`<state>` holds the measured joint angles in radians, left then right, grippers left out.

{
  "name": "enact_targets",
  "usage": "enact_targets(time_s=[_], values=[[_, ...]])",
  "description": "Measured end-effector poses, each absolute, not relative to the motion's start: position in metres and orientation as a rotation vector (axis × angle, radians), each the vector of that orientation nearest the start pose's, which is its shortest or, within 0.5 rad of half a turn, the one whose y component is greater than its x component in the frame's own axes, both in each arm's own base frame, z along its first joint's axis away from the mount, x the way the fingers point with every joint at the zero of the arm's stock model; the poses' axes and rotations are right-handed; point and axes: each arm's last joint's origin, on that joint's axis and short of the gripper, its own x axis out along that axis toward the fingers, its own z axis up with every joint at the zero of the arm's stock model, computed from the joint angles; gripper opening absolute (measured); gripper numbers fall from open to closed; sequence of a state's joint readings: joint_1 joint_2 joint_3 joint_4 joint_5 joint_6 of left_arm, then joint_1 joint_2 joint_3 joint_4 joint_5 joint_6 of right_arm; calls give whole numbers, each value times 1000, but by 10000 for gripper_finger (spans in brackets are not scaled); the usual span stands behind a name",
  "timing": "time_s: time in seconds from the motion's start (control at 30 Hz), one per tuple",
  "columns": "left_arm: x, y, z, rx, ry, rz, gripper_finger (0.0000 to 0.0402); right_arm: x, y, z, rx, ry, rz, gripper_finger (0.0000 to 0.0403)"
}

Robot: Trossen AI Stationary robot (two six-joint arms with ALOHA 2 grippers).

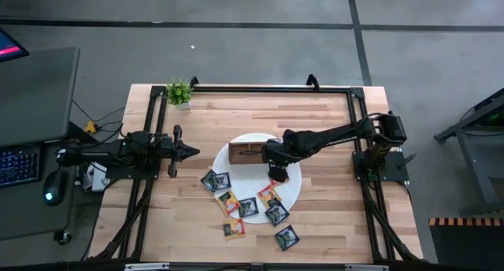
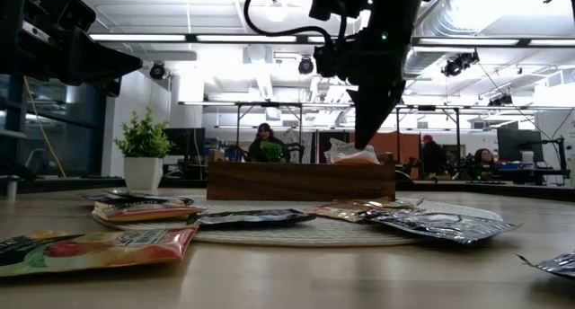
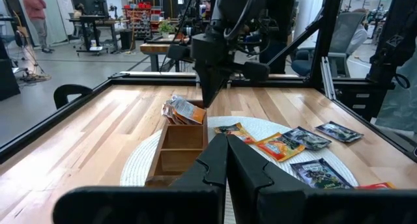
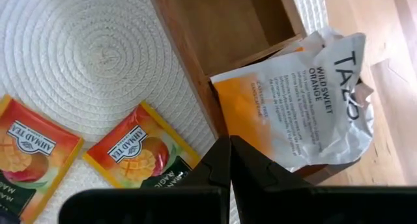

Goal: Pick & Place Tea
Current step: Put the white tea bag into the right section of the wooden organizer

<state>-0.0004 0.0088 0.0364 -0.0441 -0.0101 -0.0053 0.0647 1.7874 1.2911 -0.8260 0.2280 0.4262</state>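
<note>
Our right gripper (image 1: 277, 173) hangs low over the right-end compartment of the wooden box (image 1: 247, 152), its fingers pressed together with nothing between them, and just beneath its tips a white and orange Tazo sachet (image 4: 313, 100) sits crumpled in that compartment, one corner riding up over the box wall. So we judge this sachet as delivered and the step in hand as lifting clear and going for the next one. To do that well we would rise straight up before swinging sideways, since the raised corner of the sachet lies close to the fingertips and could be dragged back out. Our left gripper (image 1: 187, 151) waits well off to the box's far side, also closed and empty, pointing at the box. The other tea lies near our right gripper on the side away from the box: two orange Ahmad Tea mango sachets (image 4: 133, 152) on the white woven mat (image 1: 293, 194) just beside the box, and dark sachets (image 1: 276, 214) further out, some on the bare wooden table (image 1: 331, 224). Several overlap, so we would choose one with a free edge. A small potted plant (image 1: 179, 92) stands well away at the table's corner and blocks nothing; the box wall itself is the nearest obstacle.
</note>
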Motion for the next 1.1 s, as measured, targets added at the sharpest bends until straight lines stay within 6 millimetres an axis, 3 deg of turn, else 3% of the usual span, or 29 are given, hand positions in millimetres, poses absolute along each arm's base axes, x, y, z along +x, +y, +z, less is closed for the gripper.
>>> enact_targets(time_s=[0.57, 0.77, 1.1], values=[[96, 0, 171, -5, 16, 10, 1, 344, 7, 204, 179, 1262, -415, 0], [96, 0, 171, -5, 17, 10, 1, 339, 6, 192, 215, 1289, -395, 0], [96, 0, 171, -5, 16, 10, 1, 339, 2, 192, 195, 1274, -432, 0]])
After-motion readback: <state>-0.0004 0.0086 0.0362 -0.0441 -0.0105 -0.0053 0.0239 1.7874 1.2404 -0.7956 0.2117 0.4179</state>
